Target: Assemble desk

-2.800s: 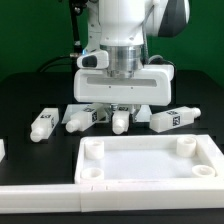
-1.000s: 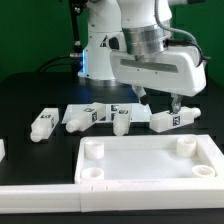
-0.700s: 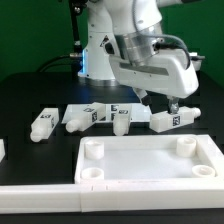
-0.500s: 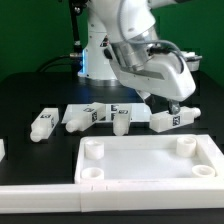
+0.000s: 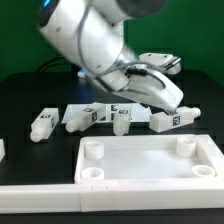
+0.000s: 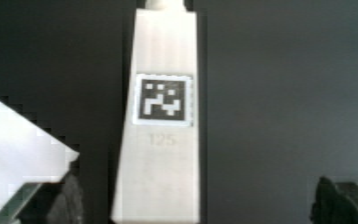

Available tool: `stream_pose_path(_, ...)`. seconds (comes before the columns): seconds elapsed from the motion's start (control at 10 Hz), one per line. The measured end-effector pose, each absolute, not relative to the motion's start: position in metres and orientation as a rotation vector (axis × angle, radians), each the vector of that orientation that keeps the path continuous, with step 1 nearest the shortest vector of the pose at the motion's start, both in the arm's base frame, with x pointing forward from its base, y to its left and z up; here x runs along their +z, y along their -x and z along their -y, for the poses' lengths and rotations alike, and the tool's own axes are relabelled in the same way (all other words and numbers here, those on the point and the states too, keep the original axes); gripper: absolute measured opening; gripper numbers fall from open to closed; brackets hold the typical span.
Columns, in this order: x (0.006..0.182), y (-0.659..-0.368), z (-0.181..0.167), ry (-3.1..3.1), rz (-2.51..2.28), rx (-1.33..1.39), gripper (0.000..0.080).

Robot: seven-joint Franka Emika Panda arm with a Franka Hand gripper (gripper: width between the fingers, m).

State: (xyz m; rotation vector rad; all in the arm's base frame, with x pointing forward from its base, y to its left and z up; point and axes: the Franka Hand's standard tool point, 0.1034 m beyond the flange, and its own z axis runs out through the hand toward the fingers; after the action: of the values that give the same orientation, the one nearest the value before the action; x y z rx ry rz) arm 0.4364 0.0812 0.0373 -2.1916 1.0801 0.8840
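Note:
The desk's white rimmed tabletop (image 5: 150,144) lies at the front with round sockets in its corners. Several short white legs lie in a row behind it: one at the exterior view's left (image 5: 42,124), two in the middle (image 5: 78,119) (image 5: 121,122), one at the right (image 5: 170,120). My gripper (image 5: 181,106) hangs tilted just above the right leg. In the wrist view that tagged leg (image 6: 162,120) lies lengthwise between my open fingers, nearer one finger (image 6: 43,203) than the other. My gripper (image 6: 197,205) holds nothing.
The marker board (image 5: 98,108) lies flat behind the middle legs. A white bar (image 5: 40,187) runs along the table's front edge at the exterior view's left. A white slanted edge (image 6: 16,140) shows beside the leg in the wrist view.
The arm has tipped over toward the exterior view's right. The gripper has swung up and right to the rightmost leg, staying open. The legs and tabletop have not moved.

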Motion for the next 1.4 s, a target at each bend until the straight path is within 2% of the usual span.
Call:
stream_pose_path(0.4, 0.029, -0.439, -0.08, 2.137, -1.057, 0.941, 0.0649)
stream_pose_path(0.8, 0.014, -0.416, -0.082, 2.048, -1.109, 1.057, 0.0649)
stream_pose_path(1.1, 0.012, -0.413, -0.1, 2.064, -1.13, 1.092, 0.0649)
stream_pose_path(1.3, 0.012, -0.413, -0.1, 2.062, -1.13, 1.09, 0.0649)
stream_pose_path(1.4, 0.012, -0.413, -0.099, 2.061, -1.13, 1.09, 0.0475)
